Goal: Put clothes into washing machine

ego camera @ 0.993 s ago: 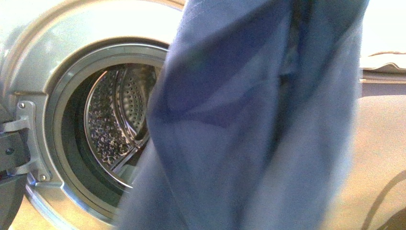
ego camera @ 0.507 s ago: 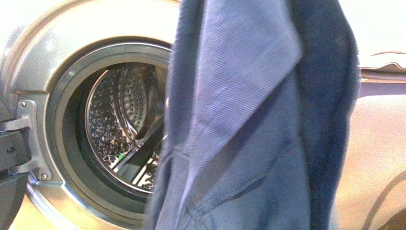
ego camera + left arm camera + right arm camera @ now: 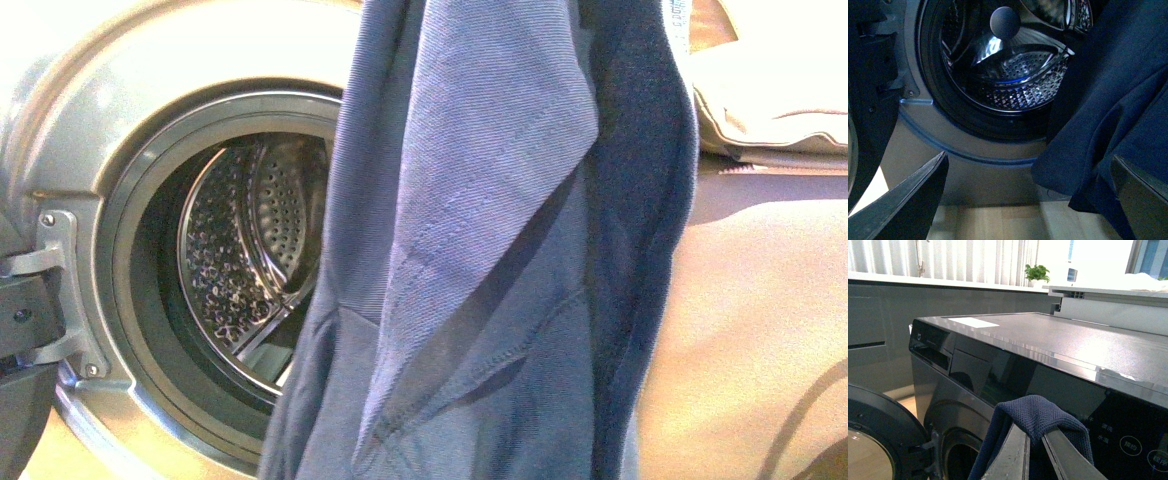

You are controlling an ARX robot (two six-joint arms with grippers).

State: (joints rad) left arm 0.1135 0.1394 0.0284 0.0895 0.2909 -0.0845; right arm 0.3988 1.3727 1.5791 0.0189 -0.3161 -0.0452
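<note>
One washing machine (image 3: 100, 60) fills most of the front view, silver-grey, with its single round porthole open on one perforated steel drum (image 3: 240, 250). The drum is bare metal as far as it shows. The washer's one door (image 3: 878, 440) stands swung out on the left, carried by a grey hinge bracket (image 3: 55, 290) with two screws showing. One dark navy garment, the clothes (image 3: 480, 250), hangs in long folds outside the machine. It covers the right part of the porthole, and its lower edge (image 3: 1118, 100) falls past the rim above the pale wooden floor. The right gripper (image 3: 1034, 436) holds it up in front of the control panel: its two fingers (image 3: 1015, 455) are nearly together, pinching a bunched fold (image 3: 1038, 415) that drapes over their tips. The left gripper (image 3: 1028, 157) sits low before the porthole, its two fingers (image 3: 918, 200) spread wide with nothing between them; whether the right-hand one touches the hanging cloth cannot be told. One beige quilted fabric (image 3: 780, 100) lies at the upper right. One small potted plant (image 3: 1037, 274) stands on the far sill.
</note>
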